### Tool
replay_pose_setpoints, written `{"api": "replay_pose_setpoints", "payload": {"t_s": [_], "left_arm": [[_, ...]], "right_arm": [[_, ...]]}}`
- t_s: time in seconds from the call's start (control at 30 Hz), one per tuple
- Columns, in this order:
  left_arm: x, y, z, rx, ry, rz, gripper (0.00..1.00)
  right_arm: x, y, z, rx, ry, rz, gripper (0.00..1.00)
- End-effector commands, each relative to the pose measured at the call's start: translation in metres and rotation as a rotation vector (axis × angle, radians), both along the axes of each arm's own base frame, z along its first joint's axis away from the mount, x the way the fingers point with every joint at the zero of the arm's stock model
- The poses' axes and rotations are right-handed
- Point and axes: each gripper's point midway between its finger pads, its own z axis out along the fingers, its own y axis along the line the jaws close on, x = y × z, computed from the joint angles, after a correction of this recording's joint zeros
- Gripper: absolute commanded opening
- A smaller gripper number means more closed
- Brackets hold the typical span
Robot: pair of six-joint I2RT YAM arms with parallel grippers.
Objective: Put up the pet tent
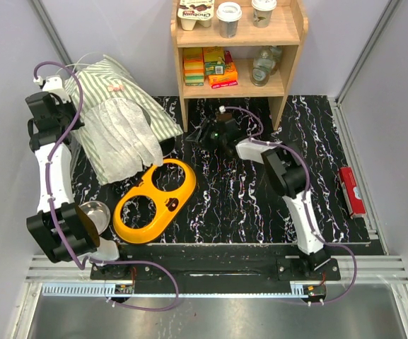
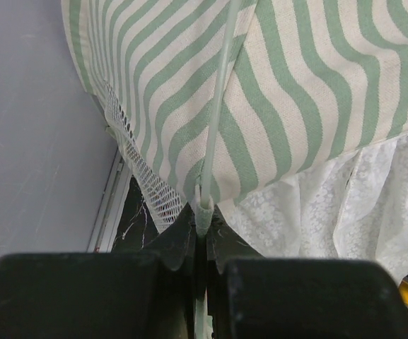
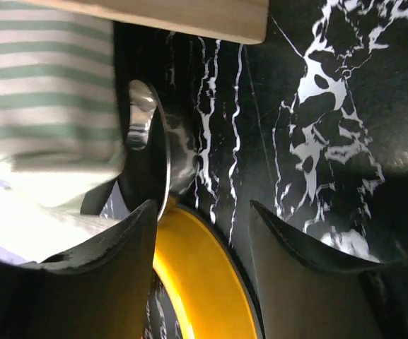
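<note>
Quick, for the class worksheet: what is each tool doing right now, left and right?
Left tool: closed on a thin white pole of the pet tent.
Right tool: open, holding nothing.

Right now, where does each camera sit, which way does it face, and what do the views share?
Top: above, behind the bases, looking down on table, left arm, right arm, tent.
Left wrist: along shut left gripper pinching the pole, facing tent fabric.
Right wrist: past open right gripper, down at table, yellow bowl holder.
Shared: tent in all three.
</note>
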Motion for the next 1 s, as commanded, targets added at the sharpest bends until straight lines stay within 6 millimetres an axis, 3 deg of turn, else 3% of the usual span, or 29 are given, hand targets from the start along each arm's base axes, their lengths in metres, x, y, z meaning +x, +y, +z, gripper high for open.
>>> {"api": "replay_pose_setpoints", "payload": {"t_s": [0.0, 0.23, 0.5, 0.67, 0.73, 0.8, 0.87, 0.97], "left_arm": [[0.008, 0.013, 0.059, 0.047, -0.175, 0.028, 0.00], [0.009, 0.015, 0.059, 0.042, -0.181, 0.027, 0.00], [0.010, 0.012, 0.058, 0.038, -0.184, 0.012, 0.00], [0.010, 0.012, 0.058, 0.039, -0.185, 0.011, 0.00], [0.010, 0.012, 0.057, 0.038, -0.184, 0.011, 0.00], [0.009, 0.013, 0.057, 0.039, -0.184, 0.014, 0.00], [0.008, 0.012, 0.054, 0.037, -0.178, 0.012, 0.00], [0.007, 0.013, 0.047, 0.054, -0.166, 0.007, 0.00]], "right_arm": [[0.011, 0.044, 0.033, 0.251, 0.045, 0.040, 0.59], [0.019, 0.066, 0.009, 0.303, 0.116, 0.054, 0.57], [0.004, 0.088, -0.025, 0.299, 0.208, 0.082, 0.54], [-0.007, 0.105, -0.026, 0.277, 0.208, 0.131, 0.51], [-0.007, 0.108, -0.024, 0.277, 0.200, 0.131, 0.38], [-0.005, 0.105, -0.024, 0.283, 0.209, 0.116, 0.15], [-0.005, 0.101, -0.021, 0.289, 0.207, 0.101, 0.01], [-0.002, 0.082, -0.009, 0.302, 0.178, 0.037, 0.00]]}}
